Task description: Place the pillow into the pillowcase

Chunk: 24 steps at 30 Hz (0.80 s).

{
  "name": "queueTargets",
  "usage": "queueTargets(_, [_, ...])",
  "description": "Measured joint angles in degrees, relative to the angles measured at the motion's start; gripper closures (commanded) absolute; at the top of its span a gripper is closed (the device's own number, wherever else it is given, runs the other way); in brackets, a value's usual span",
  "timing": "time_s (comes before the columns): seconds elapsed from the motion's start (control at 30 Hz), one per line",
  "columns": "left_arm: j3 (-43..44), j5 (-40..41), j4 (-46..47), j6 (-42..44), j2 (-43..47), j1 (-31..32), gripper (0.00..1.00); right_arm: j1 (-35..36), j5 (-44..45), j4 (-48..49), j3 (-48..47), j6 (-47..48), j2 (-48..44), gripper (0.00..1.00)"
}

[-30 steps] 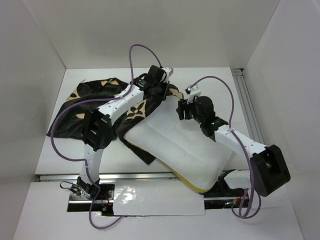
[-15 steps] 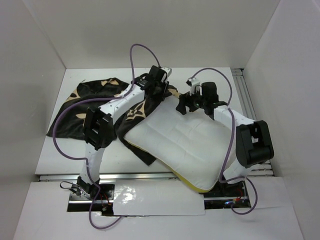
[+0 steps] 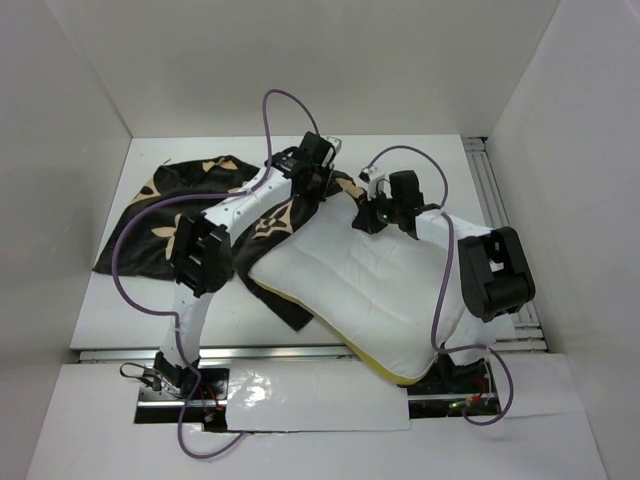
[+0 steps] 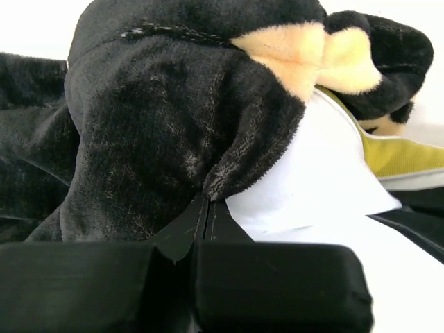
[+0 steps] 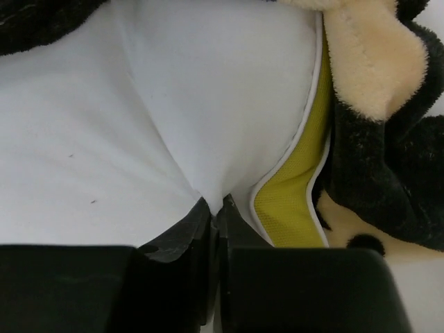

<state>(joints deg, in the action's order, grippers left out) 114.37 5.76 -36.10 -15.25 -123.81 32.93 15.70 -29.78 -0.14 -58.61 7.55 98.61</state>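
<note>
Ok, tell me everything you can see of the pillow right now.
The pillow is plump, white and rectangular, soft cloth with faint quilted lines and a yellow side band edged in white piping. It lies flat and diagonal on the table, its near corner over the front edge. Most of it is bare; only its far corner is covered by the plush pillowcase, which also lies under its left side. The right tool pinches the white cover there, puckering it.

The pillow (image 3: 350,290) lies slantwise on the counter (image 3: 130,310), centre-right in the top view, its lower corner past the near edge. The pillowcase (image 3: 145,240) spreads to the upper left, its right end over the pillow's upper corner.
</note>
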Motion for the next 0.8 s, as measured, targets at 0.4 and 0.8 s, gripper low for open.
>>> queueTargets(0.4, [1.1,0.0,0.3,-0.1,6.6,0.3,1.0,6.6,10.7,7.5,8.9,-3.7,-12.9,1.0])
queueTargets(0.8, [-4.0,0.7,1.5,-0.1,14.5,8.4,1.0,11.5,19.1,20.2,14.8,-15.2,-21.8,1.0])
